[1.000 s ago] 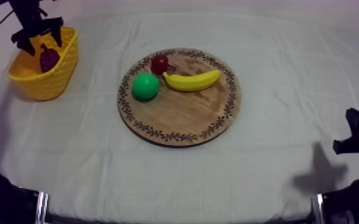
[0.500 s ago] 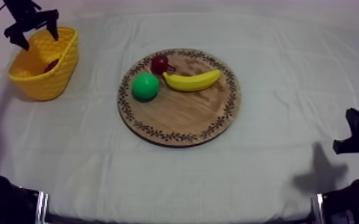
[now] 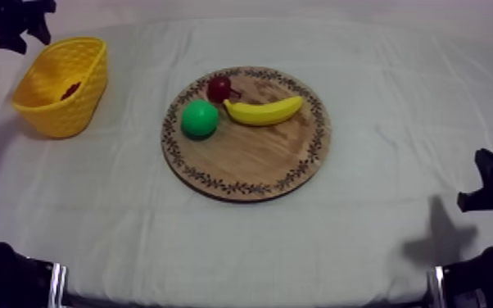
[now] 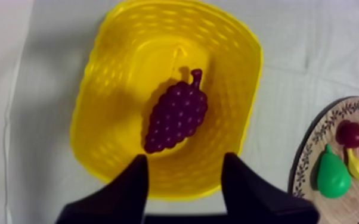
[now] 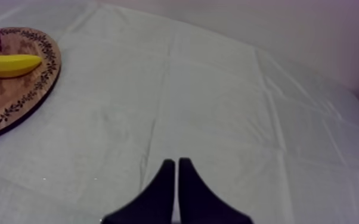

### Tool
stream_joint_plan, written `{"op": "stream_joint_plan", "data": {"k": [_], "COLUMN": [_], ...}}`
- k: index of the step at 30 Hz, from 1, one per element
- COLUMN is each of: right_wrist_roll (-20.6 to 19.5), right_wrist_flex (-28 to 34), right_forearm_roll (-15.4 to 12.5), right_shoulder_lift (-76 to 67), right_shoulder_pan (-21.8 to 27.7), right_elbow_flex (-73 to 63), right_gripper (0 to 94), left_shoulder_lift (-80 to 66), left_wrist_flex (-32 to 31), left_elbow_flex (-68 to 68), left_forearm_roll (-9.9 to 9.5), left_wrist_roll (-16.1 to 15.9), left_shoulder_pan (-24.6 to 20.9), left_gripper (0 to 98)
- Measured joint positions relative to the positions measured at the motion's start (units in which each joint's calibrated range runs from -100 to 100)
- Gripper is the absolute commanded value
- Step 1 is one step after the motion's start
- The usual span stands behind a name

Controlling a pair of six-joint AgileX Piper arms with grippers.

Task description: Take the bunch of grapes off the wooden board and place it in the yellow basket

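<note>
The left end effector [image 4: 185, 159] and the right end effector [image 5: 176, 162] each carry two smooth matte-black fingers [image 4: 128, 193] tapering to blunt tips; behind them, the black arms [image 3: 8, 278] wear silver bands [image 3: 56, 278].

A grey-white cloth [image 3: 381, 213] is spread flat, with faint fold lines crossing it; a banana [image 3: 264, 110] is laid on its side, its curve bowed toward the cloth's near edge; a small red fruit [image 3: 219, 88] is set at its left tip, seemingly touching; a green pear [image 3: 200, 119] is placed just beside both, nearer the front.
</note>
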Motion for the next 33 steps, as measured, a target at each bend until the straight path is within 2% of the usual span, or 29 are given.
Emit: {"op": "stream_joint_plan", "data": {"k": [4,9,12,18,23,28,33], "right_wrist_roll": [0.00,0.00,0.00,0.00,0.00,0.00,0.00], "right_wrist_flex": [0.00,0.00,0.00,0.00,0.00,0.00,0.00], "right_forearm_roll": [0.00,0.00,0.00,0.00,0.00,0.00,0.00], "right_shoulder_lift": [0.00,0.00,0.00,0.00,0.00,0.00,0.00], "right_shoulder_pan": [0.00,0.00,0.00,0.00,0.00,0.00,0.00], "right_elbow_flex": [0.00,0.00,0.00,0.00,0.00,0.00,0.00], "right_gripper": [0.3,0.3,0.3,0.3,0.3,0.3,0.3], "left_shoulder_lift": [-6.28,-14.56,-19.66,-29.53,-39.92,-51.41,-62.99], "left_wrist_flex": [-4.19,-10.17,-14.38,-23.51,-29.50,-34.06,-37.79], "left_elbow_flex": [7.66,17.18,23.55,35.53,44.41,52.66,61.61], "left_forearm_roll": [1.12,1.49,1.55,1.60,1.74,1.76,3.56], "left_wrist_roll": [-1.51,-2.46,-2.75,-2.38,-3.55,-2.74,-5.57], "left_shoulder_pan": [-1.06,-1.75,-1.81,-1.12,0.34,0.85,1.50], "left_gripper": [22.5,7.4,2.6,0.4,0.1,0.0,0.0]}}
